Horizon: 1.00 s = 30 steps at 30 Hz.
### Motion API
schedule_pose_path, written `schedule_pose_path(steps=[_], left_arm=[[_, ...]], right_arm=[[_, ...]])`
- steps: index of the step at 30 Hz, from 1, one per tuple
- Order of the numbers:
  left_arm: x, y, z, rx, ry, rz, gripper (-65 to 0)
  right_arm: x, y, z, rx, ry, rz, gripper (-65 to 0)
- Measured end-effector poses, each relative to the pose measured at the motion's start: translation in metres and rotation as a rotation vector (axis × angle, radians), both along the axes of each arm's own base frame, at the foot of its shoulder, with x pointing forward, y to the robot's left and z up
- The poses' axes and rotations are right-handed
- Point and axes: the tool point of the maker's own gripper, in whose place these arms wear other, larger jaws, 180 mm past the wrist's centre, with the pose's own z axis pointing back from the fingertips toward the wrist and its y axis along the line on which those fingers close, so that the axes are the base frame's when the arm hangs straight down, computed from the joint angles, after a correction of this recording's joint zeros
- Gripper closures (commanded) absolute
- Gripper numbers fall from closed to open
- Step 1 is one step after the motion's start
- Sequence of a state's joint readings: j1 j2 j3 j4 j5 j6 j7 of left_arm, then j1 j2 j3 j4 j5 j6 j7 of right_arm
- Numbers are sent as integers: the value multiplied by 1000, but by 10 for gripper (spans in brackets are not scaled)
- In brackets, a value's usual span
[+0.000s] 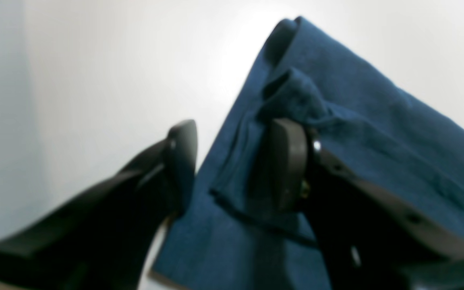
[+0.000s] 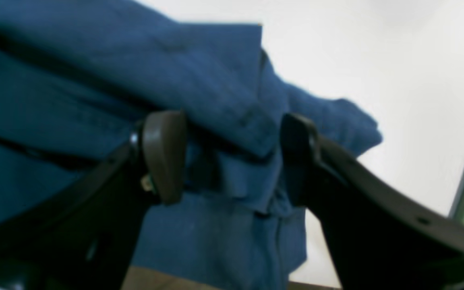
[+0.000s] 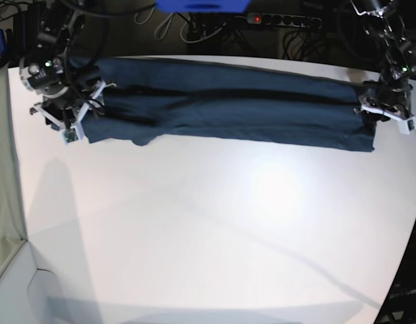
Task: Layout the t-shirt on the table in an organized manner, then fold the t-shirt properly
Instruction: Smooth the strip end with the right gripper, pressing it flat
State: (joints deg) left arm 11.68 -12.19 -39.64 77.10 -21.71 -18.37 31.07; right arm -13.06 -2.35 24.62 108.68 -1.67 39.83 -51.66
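the t-shirt [image 3: 228, 111] lies folded into a long, narrow band across the far part of the white worktop [image 3: 215, 229], running from the right claw [image 3: 71, 118] at one end to the left claw [image 3: 387, 111] at the other. the left claw hovers well above its end of the band and the right claw is at the other end, each directly over the cloth edge. in the left wrist view the left claw [image 1: 232, 161] has its jaws apart: one finger is above the t-shirt [image 1: 357, 133] beside a raised pucker of fabric, the other stands just off the folded edge over bare worktop [image 1: 95, 72] — no cloth is pinched between them. in the right wrist view the right claw [image 2: 232, 157] also has its jaws standing wide apart, with bunched layers of the t-shirt [image 2: 95, 88] showing in the gap between the fingers; whether either finger presses the cloth cannot be told, as the view is blurred. a loose corner of fabric sticks out beyond the outer finger of that claw toward the worktop [image 2: 397, 80] rim. in the base view two dark crease lines run lengthwise along the band, and a small bulge of cloth hangs from its near edge, a little inward of the right claw. the near edge is otherwise fairly straight — the end under the left claw looks squared off.
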Motion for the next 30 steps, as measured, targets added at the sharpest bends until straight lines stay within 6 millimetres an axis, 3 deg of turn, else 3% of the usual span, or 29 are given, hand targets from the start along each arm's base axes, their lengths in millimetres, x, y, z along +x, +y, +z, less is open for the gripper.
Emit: schedule_pose_path(steps=[8, 11, 14, 20, 24, 30], left_arm=[[1, 0, 1, 0, -2, 0, -288], [1, 0, 0, 0, -2, 0, -288], [1, 0, 0, 0, -2, 0, -288], [1, 0, 0, -1, -2, 0, -288], [1, 0, 0, -1, -2, 0, -288], [1, 0, 1, 0, -2, 0, -288]], right_arm=[[12, -1, 2, 9, -22, 3, -372], [12, -1, -8, 25, 3, -1, -364], [8, -2, -12, 25, 16, -1, -279], [17, 8, -8, 32, -12, 36, -26], [14, 6, -7, 26, -8, 34, -11], [10, 4, 16, -18, -63, 44, -11]])
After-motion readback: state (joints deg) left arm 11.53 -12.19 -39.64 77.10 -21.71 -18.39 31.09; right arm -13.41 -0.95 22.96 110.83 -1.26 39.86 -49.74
